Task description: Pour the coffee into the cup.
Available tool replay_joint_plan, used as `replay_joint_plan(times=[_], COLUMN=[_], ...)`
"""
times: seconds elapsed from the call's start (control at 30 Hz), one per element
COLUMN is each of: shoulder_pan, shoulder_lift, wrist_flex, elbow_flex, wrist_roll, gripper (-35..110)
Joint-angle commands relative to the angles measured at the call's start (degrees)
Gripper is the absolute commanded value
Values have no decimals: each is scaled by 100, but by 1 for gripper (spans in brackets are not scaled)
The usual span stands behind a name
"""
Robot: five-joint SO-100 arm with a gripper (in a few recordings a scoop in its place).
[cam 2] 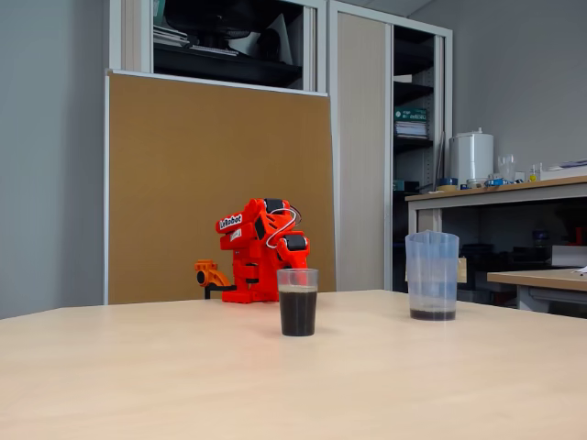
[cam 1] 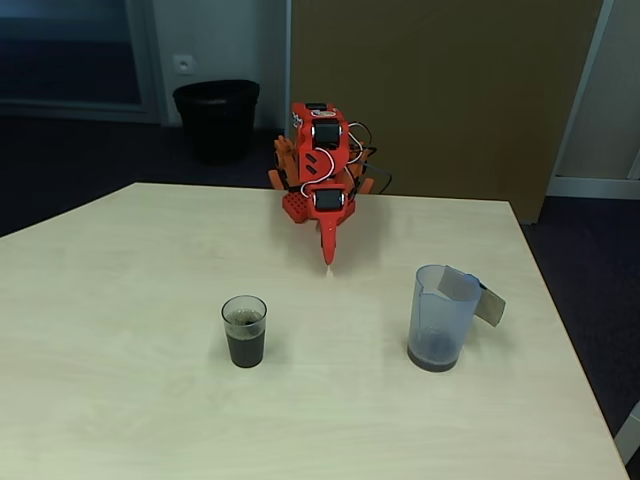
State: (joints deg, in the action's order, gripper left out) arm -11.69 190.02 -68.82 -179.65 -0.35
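I see dim, even room light, faint soft shadows under the cup (cam 1: 244,331) and jug (cam 1: 438,318), both views slightly soft.

Orange arm (cam 1: 320,165) sits folded at the tabletop's (cam 1: 120,340) far edge, claw (cam 1: 327,252) pointing down. Cup (cam 1: 244,331) holds coffee (cam 1: 245,348) well past halfway; jug (cam 1: 440,317) stands well apart, just dregs.

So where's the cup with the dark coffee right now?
In both fixed views the cup stands upright on the table, left of the jug, in front of the folded orange arm.
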Motion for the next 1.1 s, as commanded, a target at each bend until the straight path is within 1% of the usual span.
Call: replay_joint_plan(times=[0.0,0.33,0.53,1.07], shoulder_pan=[-18,167,483,501], shoulder_lift=[35,35,44,44], wrist_flex=[-88,-88,-88,-88], elbow_flex=[-35,-35,-35,-35], wrist_roll=[-62,-167,-158,-141], gripper=[0,0,0,0])
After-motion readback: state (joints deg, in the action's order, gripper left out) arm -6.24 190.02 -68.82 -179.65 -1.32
